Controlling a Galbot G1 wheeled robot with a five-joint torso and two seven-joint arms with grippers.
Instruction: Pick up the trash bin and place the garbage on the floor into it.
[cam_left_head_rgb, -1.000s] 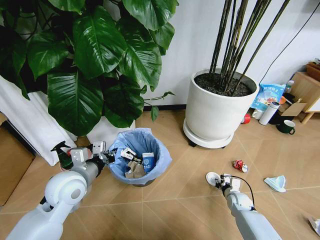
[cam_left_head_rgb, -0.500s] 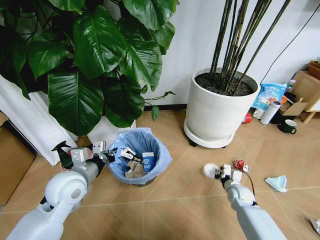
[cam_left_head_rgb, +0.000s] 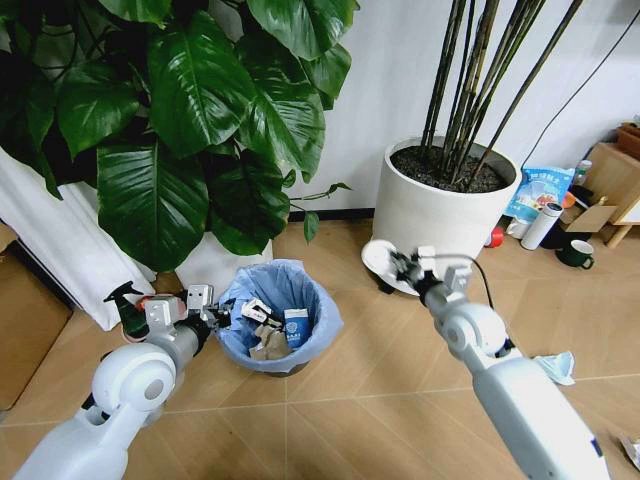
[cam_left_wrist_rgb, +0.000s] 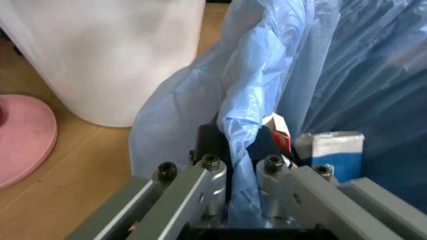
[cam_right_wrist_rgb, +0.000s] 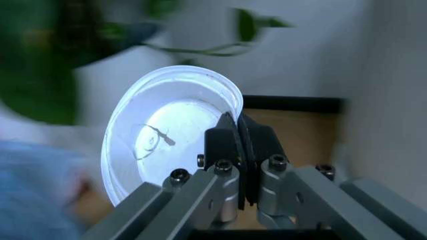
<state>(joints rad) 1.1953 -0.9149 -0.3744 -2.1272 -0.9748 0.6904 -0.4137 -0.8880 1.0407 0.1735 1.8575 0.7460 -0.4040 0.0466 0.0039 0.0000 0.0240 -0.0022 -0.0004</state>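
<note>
In the head view, the small round dark trash bin (cam_left_head_rgb: 277, 322), lined with a crinkly light blue plastic bag, is seen on the tiled floor below the large green plant; the left gripper (cam_left_head_rgb: 205, 307) is closed on its rim. The bin is judged to be light, but the thin bag is soft and slippery, so the rim under it is the better place to hold. The right gripper (cam_left_head_rgb: 408, 265) is seen raised in front of the big white plant pot (cam_left_head_rgb: 436, 222), clamped on the edge of a thin white plastic bowl (cam_left_head_rgb: 382, 259). A pale blue scrap (cam_left_head_rgb: 553, 366) lies on the floor at the right, partly covered by the right arm. In the left wrist view, the jaws are pressed together on a fold of the blue bag (cam_left_wrist_rgb: 257, 120) and the dark rim; a blue-and-white packet (cam_left_wrist_rgb: 331, 151) is seen inside, the bin bottom is hidden. In the right wrist view, the bowl (cam_right_wrist_rgb: 167, 137) is pinched at one edge; it seems light, bendable and easily twisted. The background there is hard to make out.
</note>
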